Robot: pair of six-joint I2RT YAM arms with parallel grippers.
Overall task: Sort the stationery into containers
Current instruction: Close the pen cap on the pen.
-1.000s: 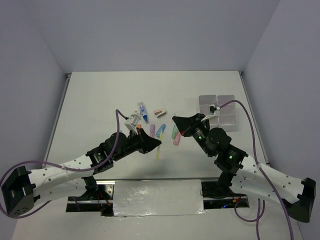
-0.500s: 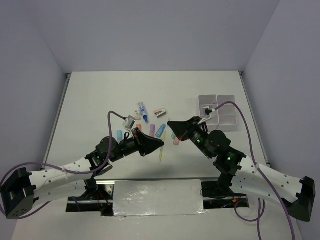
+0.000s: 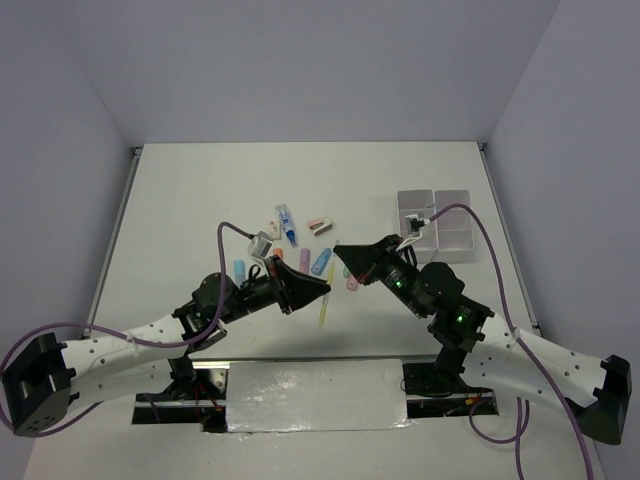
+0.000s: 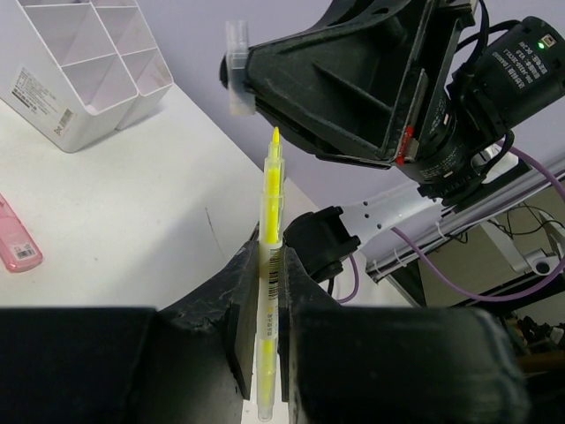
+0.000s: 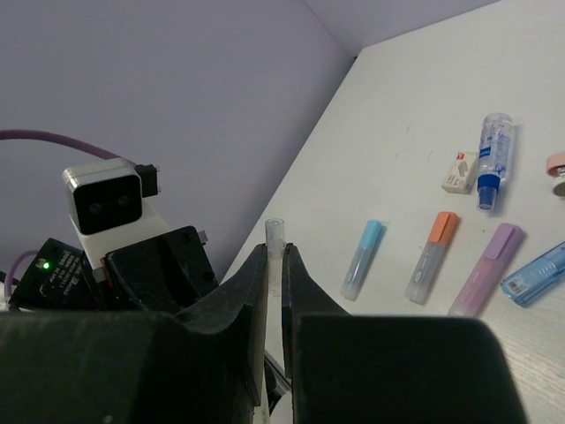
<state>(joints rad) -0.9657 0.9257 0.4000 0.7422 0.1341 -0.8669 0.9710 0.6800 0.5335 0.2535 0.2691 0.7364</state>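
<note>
My left gripper (image 4: 269, 256) (image 3: 320, 291) is shut on a yellow highlighter (image 4: 272, 203), whose bare tip points up and away. Just beyond that tip my right gripper (image 5: 274, 252) (image 3: 341, 251) is shut on a small clear cap (image 5: 274, 233) (image 4: 237, 66); cap and tip are a short way apart. More stationery lies on the table: a blue marker (image 5: 362, 259), an orange marker (image 5: 431, 256), a purple marker (image 5: 485, 278), a blue-white tube (image 5: 493, 159) and a small eraser (image 5: 457, 170). The containers (image 3: 440, 222) stand at the right, a white block of compartments.
Both grippers meet above the middle of the table, over the scattered markers (image 3: 320, 262). A pink item (image 4: 13, 243) lies near the containers (image 4: 84, 71). The left arm's wrist camera (image 5: 106, 199) sits well to the left of the cap. Walls enclose the table on three sides.
The left gripper has swung right and nearer with the yellow highlighter, and the right gripper has moved left toward it with the cap. Little has moved in the last half second.
</note>
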